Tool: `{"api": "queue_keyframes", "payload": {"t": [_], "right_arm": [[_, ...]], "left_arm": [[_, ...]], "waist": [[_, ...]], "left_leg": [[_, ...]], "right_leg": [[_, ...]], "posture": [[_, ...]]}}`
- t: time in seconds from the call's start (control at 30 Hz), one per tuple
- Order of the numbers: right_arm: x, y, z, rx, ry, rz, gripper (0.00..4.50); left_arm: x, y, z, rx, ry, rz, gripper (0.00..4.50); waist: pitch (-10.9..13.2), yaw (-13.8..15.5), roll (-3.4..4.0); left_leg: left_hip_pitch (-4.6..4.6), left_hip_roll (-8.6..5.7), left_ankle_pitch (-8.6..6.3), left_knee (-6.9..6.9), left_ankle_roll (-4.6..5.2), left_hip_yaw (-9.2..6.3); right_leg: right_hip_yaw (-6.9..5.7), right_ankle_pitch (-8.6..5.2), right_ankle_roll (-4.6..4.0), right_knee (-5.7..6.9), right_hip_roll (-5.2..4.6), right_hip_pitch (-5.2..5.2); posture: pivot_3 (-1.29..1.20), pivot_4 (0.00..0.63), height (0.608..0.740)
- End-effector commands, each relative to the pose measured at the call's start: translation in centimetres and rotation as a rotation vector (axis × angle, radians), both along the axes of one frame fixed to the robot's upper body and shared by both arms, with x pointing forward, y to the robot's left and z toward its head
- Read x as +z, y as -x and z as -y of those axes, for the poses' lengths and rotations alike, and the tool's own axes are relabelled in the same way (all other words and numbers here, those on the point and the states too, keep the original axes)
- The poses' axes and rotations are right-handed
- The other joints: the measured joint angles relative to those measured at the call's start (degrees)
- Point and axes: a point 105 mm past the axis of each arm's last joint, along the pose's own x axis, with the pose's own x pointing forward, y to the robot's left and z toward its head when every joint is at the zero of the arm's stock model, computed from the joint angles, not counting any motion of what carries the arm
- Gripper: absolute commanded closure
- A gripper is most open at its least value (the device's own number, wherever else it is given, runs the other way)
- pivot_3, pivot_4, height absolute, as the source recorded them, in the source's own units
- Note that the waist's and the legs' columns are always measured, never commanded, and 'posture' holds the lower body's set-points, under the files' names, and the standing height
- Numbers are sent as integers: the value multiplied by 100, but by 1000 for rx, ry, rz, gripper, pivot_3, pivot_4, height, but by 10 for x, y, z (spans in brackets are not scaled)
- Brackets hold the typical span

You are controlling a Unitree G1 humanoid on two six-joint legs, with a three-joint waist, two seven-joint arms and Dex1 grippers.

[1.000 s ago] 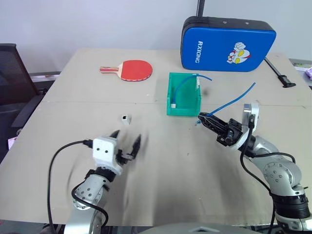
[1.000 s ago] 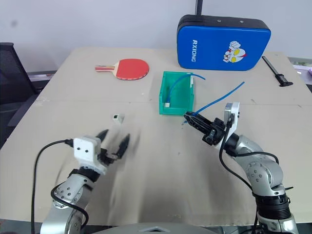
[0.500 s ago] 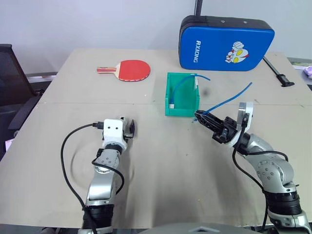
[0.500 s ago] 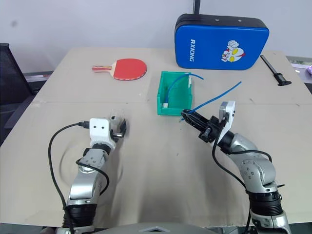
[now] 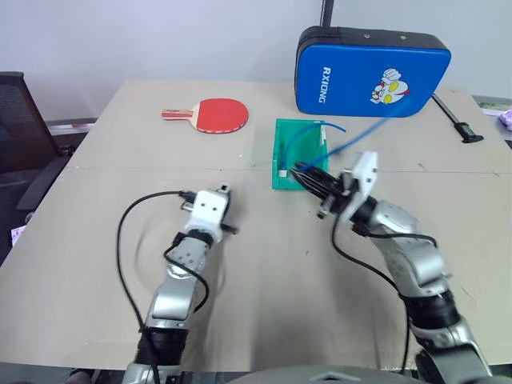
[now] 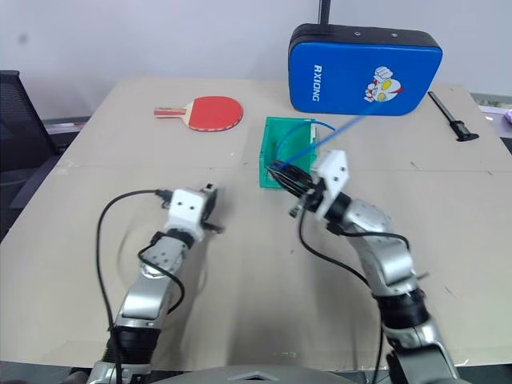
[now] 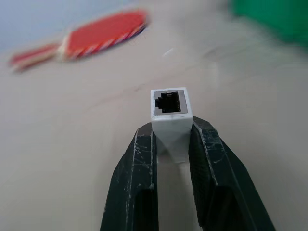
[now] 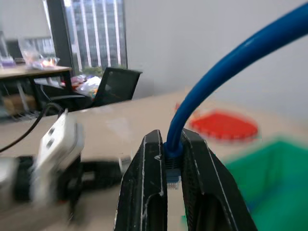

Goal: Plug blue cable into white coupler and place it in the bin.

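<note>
Left eye view: the left gripper [image 5: 225,210] sits at centre-left of the frame, low over the tan table [image 5: 104,160]. The right gripper [image 5: 308,178] is just right of centre, directly in front of the bin [image 5: 282,160], its fingers closed on the blue cable [image 5: 370,131], which trails up and right across the blue padded case [image 5: 374,72]. A second blue cable [image 5: 298,136] loops out of the bin. A red paddle [image 5: 210,115] lies in the upper left part of the table.

Right eye view: same layout; the right gripper overlaps the bin's near wall.

Left wrist view: the two black fingers [image 7: 136,173] are clamped on the sides of the white coupler [image 7: 170,113] at frame centre, its dark socket facing the camera, the paddle blurred at upper left. A green blur of the bin occupies the upper right corner.

Right wrist view: the fingers [image 8: 149,187] are pinched shut on the blue cable just above its plug [image 8: 173,176], at lower centre. The cable rises to the upper right. The left gripper housing is blurred at lower left, the bin at lower right.
</note>
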Motion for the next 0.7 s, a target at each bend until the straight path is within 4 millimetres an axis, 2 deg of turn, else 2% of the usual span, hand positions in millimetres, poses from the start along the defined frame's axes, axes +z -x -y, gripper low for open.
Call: {"api": "queue_keyframes", "payload": {"t": [0.03, 0.17, 0.3, 0.7], "right_arm": [[15, -1, -15, -18, 18, 156, 4500], [12, -3, -29, -15, 30, 185, 4500], [9, -8, -33, -45, 30, 185, 4500], [-2, -27, -21, -166, 57, 142, 4500]], "left_arm": [[36, 1, 33, -127, -17, 145, 4209], [53, 0, 54, -179, -12, 204, 4209], [61, 3, 66, -227, -26, 246, 4209], [64, 6, 71, -262, -20, 266, 4209]], "waist": [[0, -7, -1], [0, -19, 0], [0, -24, 0], [0, -23, 0]], "left_leg": [[-3, 0, 7, 0, -13, 0], [-12, 0, 8, -1, -16, 2], [-26, 3, 9, -1, -16, -1], [-24, 5, 11, 0, -19, -3]], "right_leg": [[-1, 0, 0, -3, 0, 0], [-9, 0, 1, -6, -4, -9], [-16, 0, 0, -1, -4, -27], [-21, 0, 0, 7, -3, -27]], "posture": [[0, 150, 681], [0, 150, 681], [0, 150, 681], [0, 150, 681]]}}
